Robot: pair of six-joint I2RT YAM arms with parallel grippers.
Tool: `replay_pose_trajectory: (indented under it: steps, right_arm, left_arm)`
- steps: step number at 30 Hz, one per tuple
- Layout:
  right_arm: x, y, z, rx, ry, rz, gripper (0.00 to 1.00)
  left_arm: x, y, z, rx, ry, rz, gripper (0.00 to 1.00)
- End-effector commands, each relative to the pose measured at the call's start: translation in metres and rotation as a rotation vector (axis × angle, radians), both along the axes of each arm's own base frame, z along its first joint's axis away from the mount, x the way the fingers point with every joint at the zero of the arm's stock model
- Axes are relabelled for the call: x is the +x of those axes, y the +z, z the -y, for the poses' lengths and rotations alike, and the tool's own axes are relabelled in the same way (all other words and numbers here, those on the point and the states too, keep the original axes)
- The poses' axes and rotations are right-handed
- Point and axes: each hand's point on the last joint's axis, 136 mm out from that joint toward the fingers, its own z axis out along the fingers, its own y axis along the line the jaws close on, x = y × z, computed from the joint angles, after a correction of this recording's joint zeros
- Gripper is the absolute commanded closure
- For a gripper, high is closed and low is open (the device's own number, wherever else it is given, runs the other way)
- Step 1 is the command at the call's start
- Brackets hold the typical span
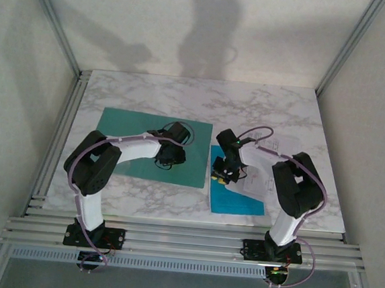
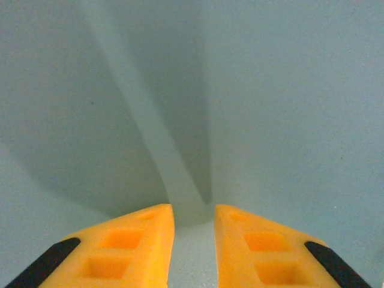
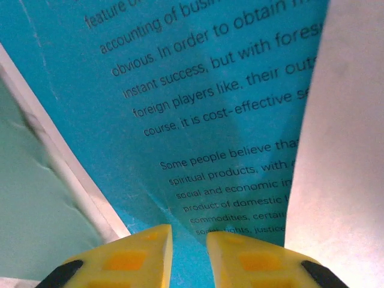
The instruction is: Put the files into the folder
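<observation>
2 arms low: left gripper [image 2: 193, 211] on folder [image 2: 288, 120], right gripper [image 3: 189, 231] over cyan sheet [image 3: 180, 90].

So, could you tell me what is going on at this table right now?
Two robot arms are putting papers into a folder. The left gripper is down on the dark teal folder, which lies on the marble table. Its jaws are nearly together where a ridge rises in the cover; whether they grip it is unclear. The right gripper sits low at the left edge of the cyan sheet, jaws likewise narrow. That sheet and the white sheets lie beside the folder, not yet inside.
</observation>
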Motion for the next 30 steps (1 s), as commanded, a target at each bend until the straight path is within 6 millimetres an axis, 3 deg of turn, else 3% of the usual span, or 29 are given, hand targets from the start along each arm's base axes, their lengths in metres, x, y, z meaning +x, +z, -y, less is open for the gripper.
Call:
replay_pose_trajectory:
  steps: [1, 6, 11, 14, 17, 20, 23, 26, 30]
  right_arm:
    - [0.028, -0.017, 0.003, -0.029, 0.042, 0.048, 0.75]
    - [0.057, -0.004, 0.001, -0.073, 0.121, 0.107, 0.73]
    - [0.065, 0.006, -0.003, -0.033, 0.123, 0.119, 0.68]
    - [0.070, 0.026, -0.006, -0.006, 0.124, 0.166, 0.62]
    - [0.075, 0.054, 0.004, -0.014, 0.100, 0.237, 0.54]
    - [0.081, 0.069, 0.037, -0.036, 0.000, 0.268, 0.51]
    - [0.084, 0.072, 0.085, -0.046, -0.162, 0.262, 0.50]
    - [0.083, 0.069, 0.132, -0.085, -0.291, 0.222, 0.50]
    - [0.082, 0.057, 0.175, -0.134, -0.391, 0.157, 0.49]
  left_arm:
    - [-0.017, -0.026, 0.007, 0.029, -0.012, -0.058, 0.75]
    - [-0.021, -0.031, 0.013, 0.032, 0.001, -0.068, 0.75]
    - [-0.019, -0.028, 0.019, 0.027, -0.014, -0.052, 0.75]
    - [-0.018, -0.021, 0.033, 0.004, -0.041, -0.031, 0.74]
    - [-0.010, -0.001, 0.045, -0.022, -0.045, 0.015, 0.72]
    - [0.005, 0.036, 0.054, -0.071, -0.025, 0.086, 0.62]
    - [0.024, 0.078, 0.050, -0.109, 0.014, 0.159, 0.39]
    - [0.042, 0.100, 0.022, -0.125, 0.083, 0.189, 0.35]
    - [0.057, 0.086, -0.044, -0.051, 0.178, 0.144, 0.37]
